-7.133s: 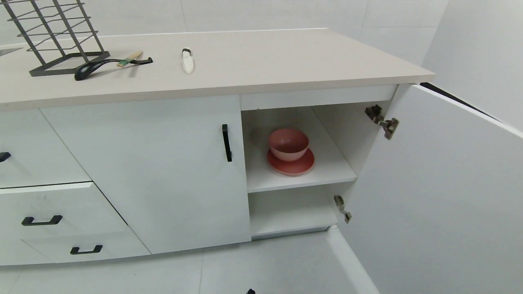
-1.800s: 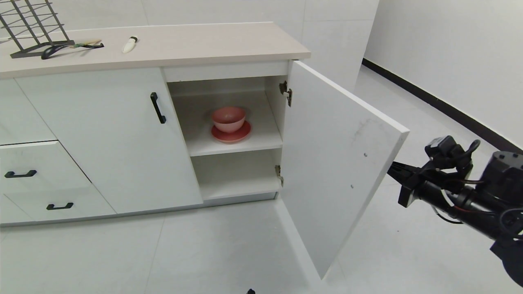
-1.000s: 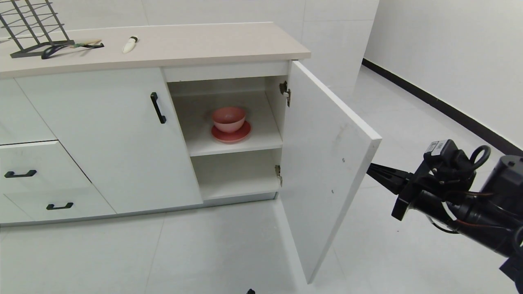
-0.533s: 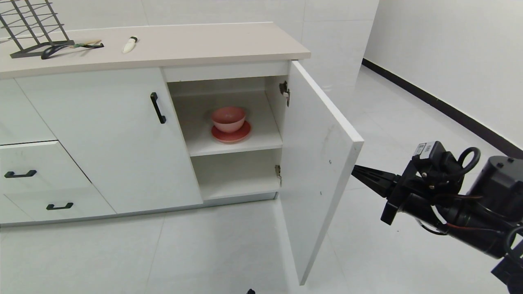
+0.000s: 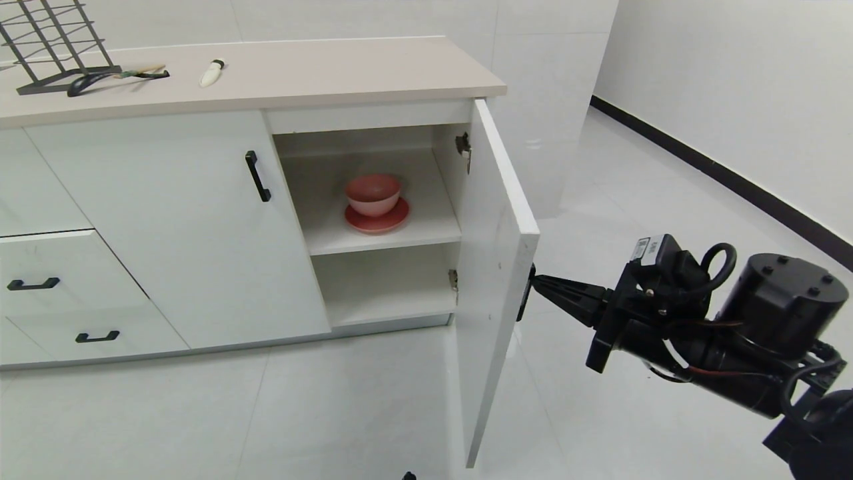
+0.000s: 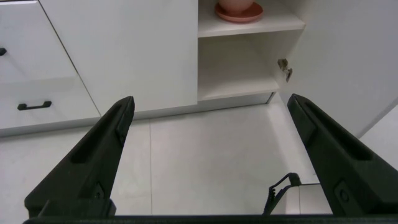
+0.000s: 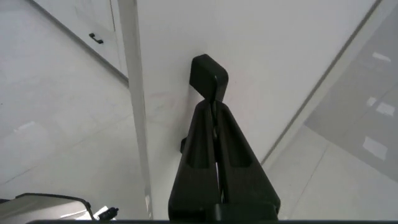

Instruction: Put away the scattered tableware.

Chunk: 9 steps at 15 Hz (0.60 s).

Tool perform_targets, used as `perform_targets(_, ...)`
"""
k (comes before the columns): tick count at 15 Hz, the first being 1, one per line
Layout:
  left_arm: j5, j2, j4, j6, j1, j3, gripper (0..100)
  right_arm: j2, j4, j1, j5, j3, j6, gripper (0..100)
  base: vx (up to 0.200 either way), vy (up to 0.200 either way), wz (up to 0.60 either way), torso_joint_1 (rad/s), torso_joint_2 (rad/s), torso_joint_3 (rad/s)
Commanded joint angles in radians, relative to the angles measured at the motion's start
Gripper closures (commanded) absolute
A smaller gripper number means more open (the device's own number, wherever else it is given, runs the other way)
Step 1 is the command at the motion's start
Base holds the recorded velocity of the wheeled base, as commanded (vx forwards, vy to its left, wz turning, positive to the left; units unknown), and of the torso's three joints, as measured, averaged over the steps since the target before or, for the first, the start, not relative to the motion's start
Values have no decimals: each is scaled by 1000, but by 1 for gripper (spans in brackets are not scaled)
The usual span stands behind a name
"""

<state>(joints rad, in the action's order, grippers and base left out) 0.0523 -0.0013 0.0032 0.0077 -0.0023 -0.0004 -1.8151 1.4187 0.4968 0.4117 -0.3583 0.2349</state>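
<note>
Half shut, wider a second ago, the white cabinet door (image 5: 483, 280) yields to the right hand (image 5: 540, 285) (fingers pressed together); pink bowl (image 5: 372, 193) stowed beyond.

Black right gripper (image 5: 537, 284); just ahead of its jaws, a plain white door (image 5: 490, 267) with a black handle (image 7: 209, 74). Farther beyond the jaws, a pink bowl (image 5: 372, 193) on a red plate (image 5: 377, 222), a white cabinet (image 5: 166, 220), a beige countertop (image 5: 320, 70), and a pale grey floor (image 5: 300, 413).

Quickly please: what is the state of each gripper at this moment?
Left gripper: open, holding nothing.
Right gripper: shut, holding nothing, its tips against the cabinet door by the handle.
</note>
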Motion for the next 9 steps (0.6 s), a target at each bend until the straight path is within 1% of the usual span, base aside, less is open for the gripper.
perform_targets(1, 0, 1, 0, 0, 1, 0, 0, -23, 0, 16, 1, -14, 0, 100, 0, 0, 0, 0, 0, 0)
perform_targets(2, 0, 1, 0, 0, -1, -1, 0, -53, 0, 52, -1, -44, -2, 100, 0, 0, 0, 0, 0, 0)
perform_targets(3, 0, 1, 0, 0, -1, 0, 0, -67, 0, 71, -1, -57, -2, 100, 0, 0, 0, 0, 0, 0)
perform_targets(9, 0, 1, 0, 0, 1, 0, 0, -170, 0, 118, -2, -179, -6, 100, 0, 0, 0, 0, 0, 0)
